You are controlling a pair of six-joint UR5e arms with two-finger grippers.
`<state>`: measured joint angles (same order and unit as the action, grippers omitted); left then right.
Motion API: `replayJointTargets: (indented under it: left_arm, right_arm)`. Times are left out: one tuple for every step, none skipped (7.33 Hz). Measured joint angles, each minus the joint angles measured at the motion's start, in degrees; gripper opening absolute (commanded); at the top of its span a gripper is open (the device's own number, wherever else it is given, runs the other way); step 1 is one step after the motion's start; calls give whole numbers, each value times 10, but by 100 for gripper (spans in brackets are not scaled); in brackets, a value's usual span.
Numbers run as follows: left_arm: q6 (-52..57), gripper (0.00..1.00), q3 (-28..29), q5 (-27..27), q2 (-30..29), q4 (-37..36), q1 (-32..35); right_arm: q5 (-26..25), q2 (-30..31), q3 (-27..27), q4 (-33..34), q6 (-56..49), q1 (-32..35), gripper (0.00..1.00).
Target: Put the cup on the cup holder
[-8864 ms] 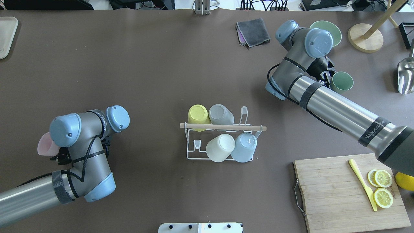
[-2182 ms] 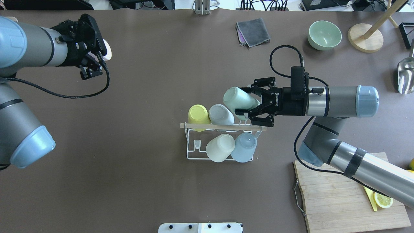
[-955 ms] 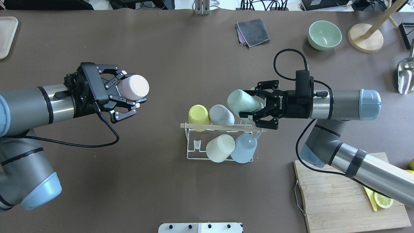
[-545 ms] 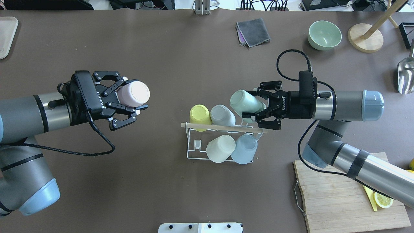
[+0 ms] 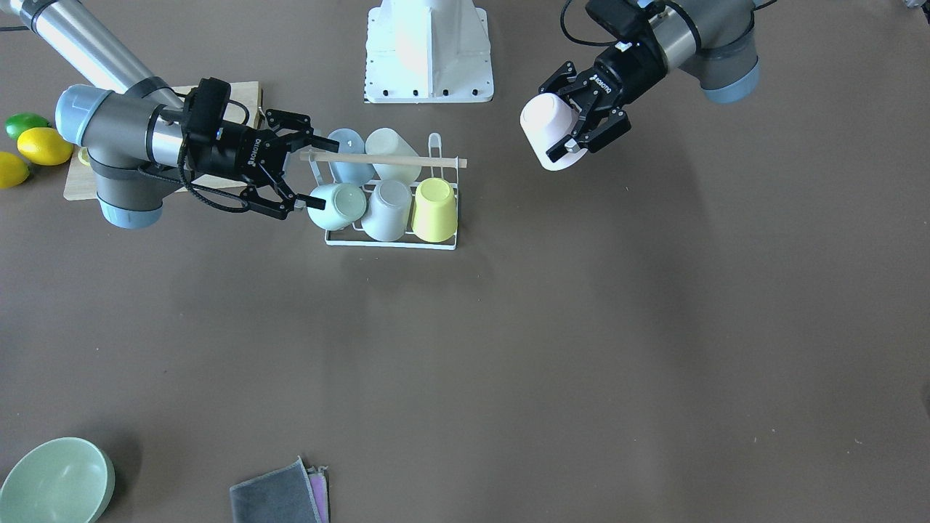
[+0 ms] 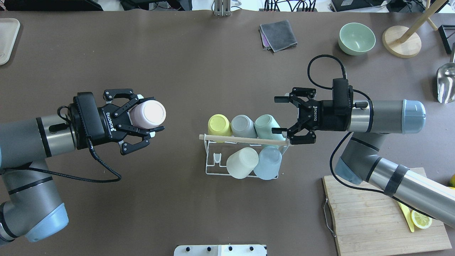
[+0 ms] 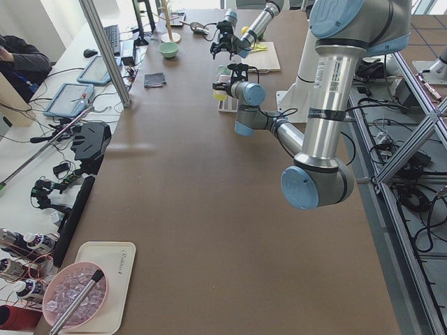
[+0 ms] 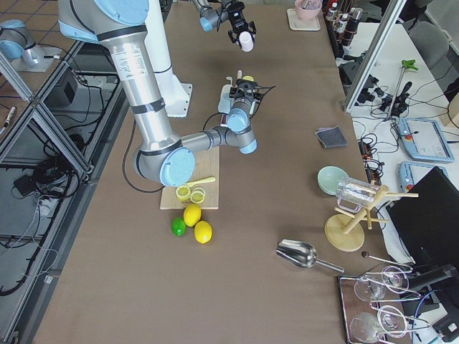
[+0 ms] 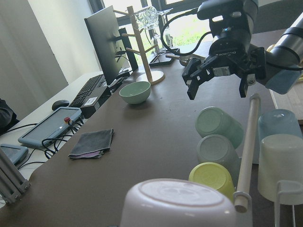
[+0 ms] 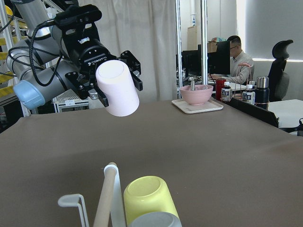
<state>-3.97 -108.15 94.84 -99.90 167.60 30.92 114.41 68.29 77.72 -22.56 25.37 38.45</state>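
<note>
The cup holder (image 6: 212,169) is a white wire rack with a wooden rod handle (image 6: 245,139), mid-table. It holds yellow (image 6: 218,124), grey (image 6: 242,126) and mint (image 6: 266,125) cups in the far row, and cream (image 6: 241,161) and pale blue (image 6: 268,161) cups in the near row. One near-left prong (image 6: 217,158) is bare. My right gripper (image 6: 280,115) is open and empty, just right of the mint cup (image 5: 338,205). My left gripper (image 6: 156,114) is shut on a pink cup (image 6: 147,113), held in the air left of the rack, bottom towards the rack (image 9: 177,203).
A cutting board (image 6: 369,213) with lemon slices lies at the near right. A green bowl (image 6: 356,38), a grey cloth (image 6: 278,35), a wooden stand (image 6: 401,41) and a metal scoop (image 6: 446,83) are at the far right. A tray (image 6: 7,39) is at the far left.
My right gripper has opened and let go of the mint cup, which now rests on the rack's far-right prong; the gripper drew back a little. My left gripper with the pink cup moved slightly nearer.
</note>
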Motion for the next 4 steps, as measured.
replayJointTargets:
  left_arm:
    - [0, 36, 2, 0, -1, 28, -11]
    - [0, 36, 3, 0, -6, 57, -26]
    - [-7, 36, 5, 0, -16, 84, -46]
    - [-27, 36, 15, 0, -36, 109, -69]
  right_arm:
    - [5, 1, 1, -1, 1, 6, 100]
    - [18, 3, 2, 0, 1, 14, 100]
    - [41, 7, 3, 4, 1, 28, 100]
    - [85, 15, 4, 21, 3, 55, 100]
